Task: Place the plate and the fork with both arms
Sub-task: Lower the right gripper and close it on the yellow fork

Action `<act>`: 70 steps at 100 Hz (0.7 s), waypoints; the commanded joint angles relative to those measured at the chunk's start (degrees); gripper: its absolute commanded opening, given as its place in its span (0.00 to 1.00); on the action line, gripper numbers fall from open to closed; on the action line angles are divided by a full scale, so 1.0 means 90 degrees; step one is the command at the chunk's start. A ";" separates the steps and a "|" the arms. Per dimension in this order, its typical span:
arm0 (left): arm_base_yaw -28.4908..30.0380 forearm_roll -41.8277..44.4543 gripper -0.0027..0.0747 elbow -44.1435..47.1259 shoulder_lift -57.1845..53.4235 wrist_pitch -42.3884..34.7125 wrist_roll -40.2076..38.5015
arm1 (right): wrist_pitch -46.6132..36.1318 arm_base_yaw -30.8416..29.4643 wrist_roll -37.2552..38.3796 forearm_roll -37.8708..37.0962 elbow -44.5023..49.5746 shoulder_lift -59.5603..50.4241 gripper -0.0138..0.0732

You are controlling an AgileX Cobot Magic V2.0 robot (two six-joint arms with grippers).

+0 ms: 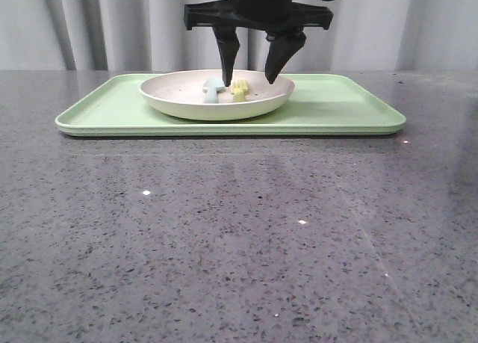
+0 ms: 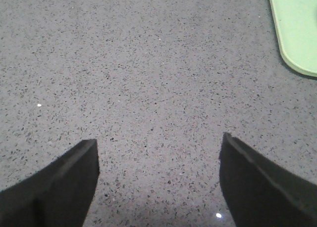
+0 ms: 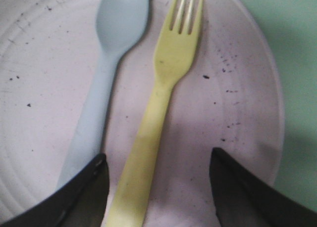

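Right gripper [image 1: 252, 68] hangs open over the plate [image 1: 216, 95], its two black fingers either side of the yellow fork [image 3: 157, 113] without touching it. Beside the fork lies a pale blue spoon [image 3: 106, 73]. Beneath the plate sits a green tray [image 1: 343, 107]. Left gripper [image 2: 158, 187], fingers wide apart, hovers over bare grey table [image 2: 148, 78].

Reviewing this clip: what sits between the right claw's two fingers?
In the right wrist view, the yellow fork handle runs between the open right claw fingers, lying on the plate. The blue spoon lies beside it, near one finger.
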 commanded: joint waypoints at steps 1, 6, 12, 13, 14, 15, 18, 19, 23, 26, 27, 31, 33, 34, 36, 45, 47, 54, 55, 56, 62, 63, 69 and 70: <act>0.0010 0.0037 0.67 -0.0169 0.0060 -0.0373 -0.0066 | -0.0219 -0.0013 0.0009 -0.0013 -0.0202 -0.0379 0.67; 0.0010 0.0037 0.67 -0.0169 0.0060 -0.0373 -0.0066 | -0.0219 -0.0013 0.0009 0.0010 -0.0202 -0.0347 0.67; 0.0010 0.0037 0.67 -0.0169 0.0060 -0.0373 -0.0066 | -0.0211 -0.0013 0.0009 0.0057 -0.0202 -0.0308 0.67; 0.0010 0.0037 0.67 -0.0169 0.0060 -0.0373 -0.0066 | -0.0211 -0.0013 0.0009 0.0057 -0.0202 -0.0301 0.67; 0.0010 0.0037 0.67 -0.0169 0.0060 -0.0373 -0.0066 | -0.0211 -0.0013 0.0009 0.0064 -0.0202 -0.0302 0.67; 0.0010 0.0037 0.67 -0.0169 0.0060 -0.0373 -0.0066 | -0.0211 -0.0013 0.0009 0.0065 -0.0202 -0.0300 0.67; 0.0010 0.0037 0.67 -0.0169 0.0060 -0.0373 -0.0066 | -0.0200 -0.0008 0.0009 0.0078 -0.0202 -0.0260 0.67; 0.0010 0.0037 0.67 -0.0169 0.0060 -0.0373 -0.0066 | -0.0199 -0.0008 0.0009 0.0087 -0.0202 -0.0258 0.67; 0.0010 0.0037 0.67 -0.0169 0.0060 -0.0373 -0.0066 | -0.0192 -0.0008 0.0009 0.0100 -0.0202 -0.0215 0.67; 0.0010 0.0037 0.67 -0.0169 0.0060 -0.0373 -0.0066 | -0.0193 -0.0008 0.0009 0.0124 -0.0202 -0.0200 0.67; 0.0010 0.0037 0.67 -0.0169 0.0060 -0.0373 -0.0066 | -0.0185 -0.0008 0.0009 0.0123 -0.0202 -0.0189 0.67; 0.0010 0.0037 0.67 -0.0169 0.0060 -0.0373 -0.0066 | -0.0163 -0.0008 0.0009 0.0123 -0.0202 -0.0150 0.67; 0.0010 0.0037 0.67 -0.0169 0.0060 -0.0373 -0.0066 | -0.0163 -0.0008 0.0009 0.0138 -0.0202 -0.0144 0.67; 0.0010 0.0037 0.67 -0.0169 0.0060 -0.0373 -0.0066 | -0.0157 -0.0008 0.0009 0.0139 -0.0202 -0.0128 0.67; 0.0010 0.0037 0.67 -0.0169 0.0060 -0.0373 -0.0066 | -0.0149 -0.0008 0.0009 0.0144 -0.0202 -0.0113 0.67; 0.0010 0.0037 0.67 -0.0169 0.0060 -0.0373 -0.0066 | -0.0095 -0.0008 0.0009 0.0144 -0.0202 -0.0050 0.67; 0.0010 0.0037 0.67 -0.0169 0.0060 -0.0373 -0.0066 | -0.0089 -0.0008 0.0009 0.0144 -0.0202 -0.0043 0.67; 0.0010 0.0037 0.67 -0.0169 0.0060 -0.0373 -0.0066 | -0.0041 -0.0008 0.0009 0.0144 -0.0202 -0.0008 0.67; 0.0010 0.0037 0.67 -0.0169 0.0060 -0.0373 -0.0066 | -0.0040 -0.0008 0.0009 0.0144 -0.0202 -0.0001 0.67; 0.0010 0.0037 0.67 -0.0169 0.0060 -0.0373 -0.0066 | -0.0025 -0.0008 0.0009 0.0144 -0.0202 -0.0002 0.67; 0.0010 0.0037 0.67 -0.0169 0.0060 -0.0373 -0.0066 | 0.0006 -0.0008 0.0009 0.0151 -0.0202 0.0022 0.66; 0.0010 0.0037 0.67 -0.0169 0.0060 -0.0373 -0.0066 | 0.0012 -0.0008 0.0009 0.0151 -0.0202 0.0022 0.66; 0.0010 0.0037 0.67 -0.0169 0.0060 -0.0373 -0.0066 | 0.0038 -0.0008 0.0009 0.0151 -0.0202 0.0022 0.62; 0.0010 0.0037 0.67 -0.0169 0.0060 -0.0373 -0.0066 | 0.0048 -0.0008 0.0009 0.0151 -0.0202 0.0022 0.61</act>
